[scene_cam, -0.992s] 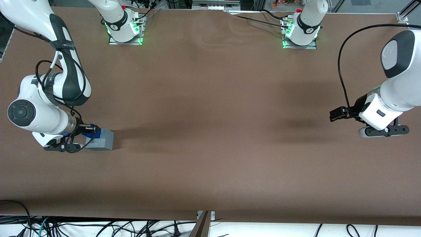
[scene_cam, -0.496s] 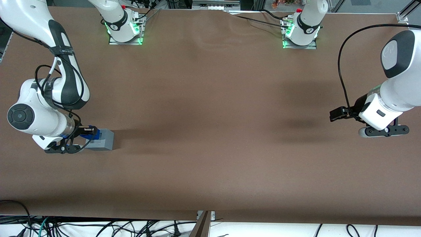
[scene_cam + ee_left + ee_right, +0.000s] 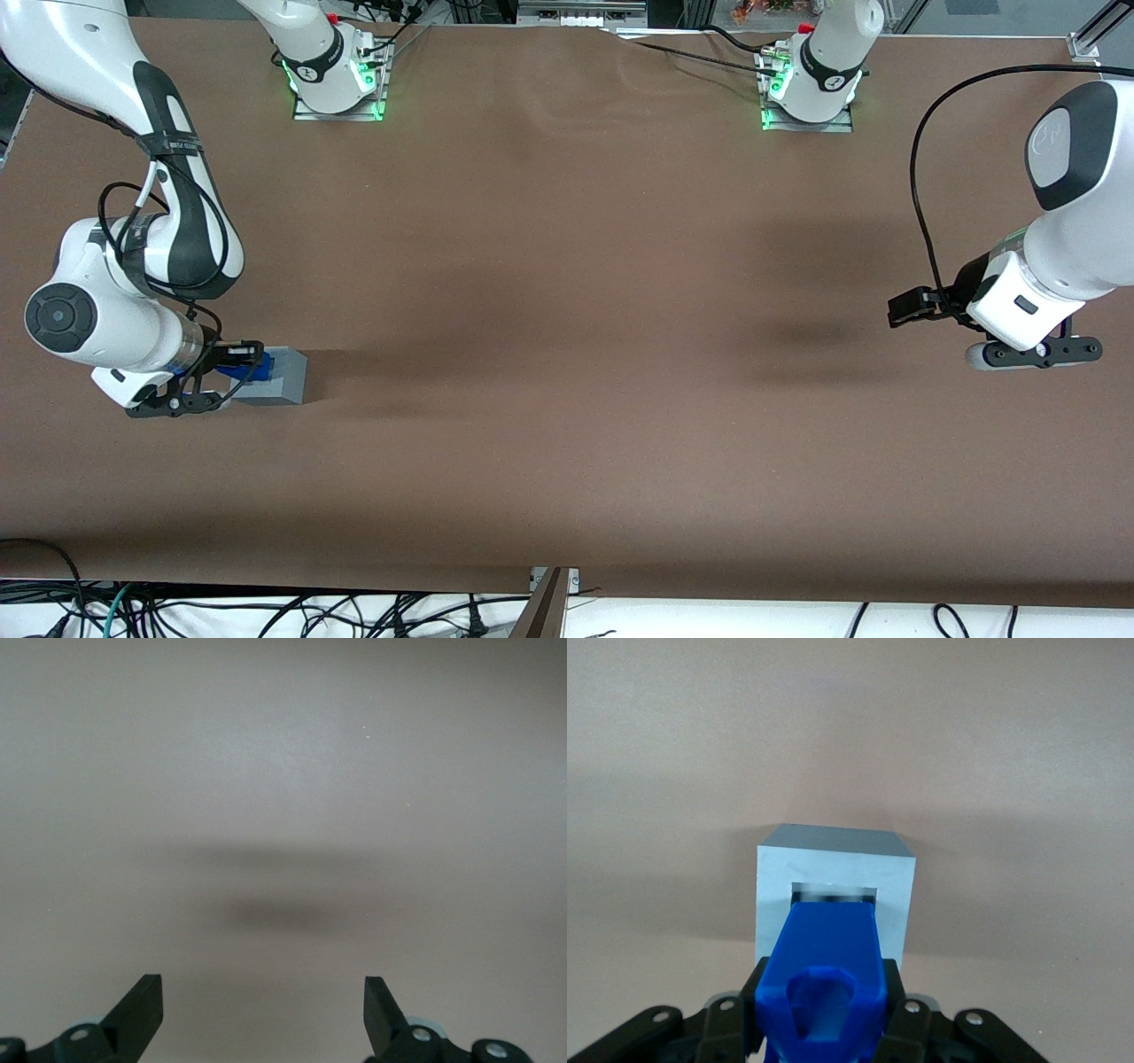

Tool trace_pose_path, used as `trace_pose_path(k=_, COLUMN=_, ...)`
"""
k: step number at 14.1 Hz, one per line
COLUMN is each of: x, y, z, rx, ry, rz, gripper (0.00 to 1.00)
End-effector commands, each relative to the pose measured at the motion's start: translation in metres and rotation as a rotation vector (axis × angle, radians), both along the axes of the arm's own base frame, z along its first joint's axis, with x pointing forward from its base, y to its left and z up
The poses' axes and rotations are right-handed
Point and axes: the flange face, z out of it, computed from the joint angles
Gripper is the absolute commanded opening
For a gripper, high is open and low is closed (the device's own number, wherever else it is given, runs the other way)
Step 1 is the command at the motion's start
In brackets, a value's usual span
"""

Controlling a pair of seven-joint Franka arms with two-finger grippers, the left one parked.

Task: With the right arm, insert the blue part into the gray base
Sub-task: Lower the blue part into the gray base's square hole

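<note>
The gray base (image 3: 279, 377) is a light-gray cube on the brown table toward the working arm's end; it also shows in the right wrist view (image 3: 833, 877) with its square recess facing the camera. My right arm's gripper (image 3: 239, 361) is shut on the blue part (image 3: 245, 362), a bright-blue block, and holds it over the base. In the right wrist view the blue part (image 3: 826, 970) sits between the black fingers (image 3: 902, 1014), and its leading end reaches into the mouth of the recess (image 3: 833, 893).
The brown table (image 3: 567, 354) stretches wide toward the parked arm's end. Two arm mounts with green lights (image 3: 337, 84) (image 3: 806, 93) stand at the edge farthest from the front camera. Cables (image 3: 266, 616) hang below the near edge.
My gripper with the blue part has shifted slightly and dropped lower onto the gray base. The base has stayed in place.
</note>
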Motion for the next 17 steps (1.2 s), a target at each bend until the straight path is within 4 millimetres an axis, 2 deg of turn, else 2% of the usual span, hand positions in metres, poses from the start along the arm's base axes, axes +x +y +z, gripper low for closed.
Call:
trace_pose_path(k=1, x=0.003, y=-0.001, z=-0.002, rx=0.002, ry=0.004, rz=0.018, gripper=0.25)
trace_pose_path(k=17, x=0.006, y=-0.003, z=-0.017, rx=0.004, ry=-0.004, rz=0.029, gripper=0.25)
